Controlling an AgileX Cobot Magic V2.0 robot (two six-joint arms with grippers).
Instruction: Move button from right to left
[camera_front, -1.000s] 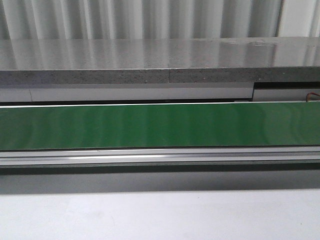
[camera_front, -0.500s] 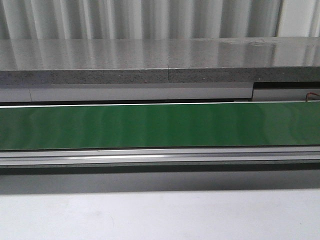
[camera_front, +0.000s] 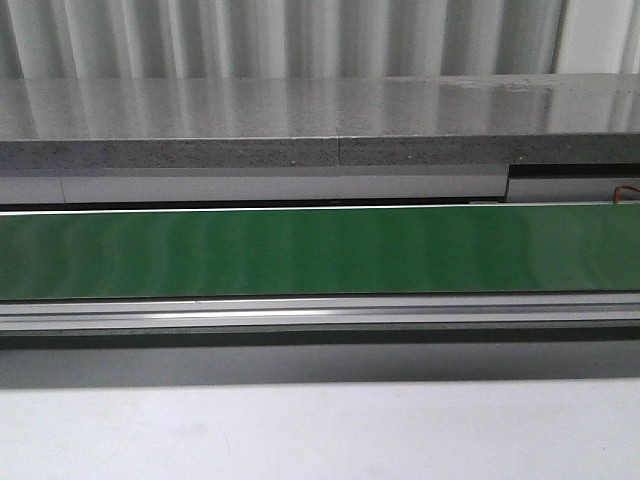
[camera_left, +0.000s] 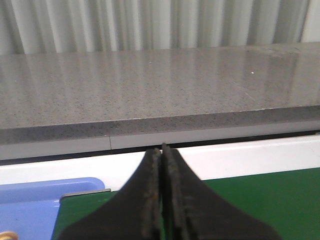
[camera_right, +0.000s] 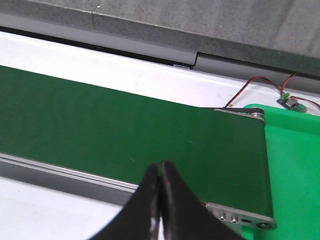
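No whole button shows in any view. A small yellow-orange sliver (camera_left: 5, 234) sits at the picture's edge over the blue tray (camera_left: 30, 205); I cannot tell what it is. My left gripper (camera_left: 161, 150) is shut and empty, over the end of the green conveyor belt (camera_left: 250, 200) next to the blue tray. My right gripper (camera_right: 160, 166) is shut and empty, above the near rail of the belt (camera_right: 125, 125), close to its other end. Neither gripper shows in the front view, which holds only the belt (camera_front: 320, 250).
A grey speckled ledge (camera_front: 300, 120) runs behind the belt. A green tray (camera_right: 295, 165) lies past the belt's end roller. Red-and-black wires (camera_right: 248, 88) lead to a small circuit board (camera_right: 292, 102). A white table surface (camera_front: 320, 430) lies in front of the belt.
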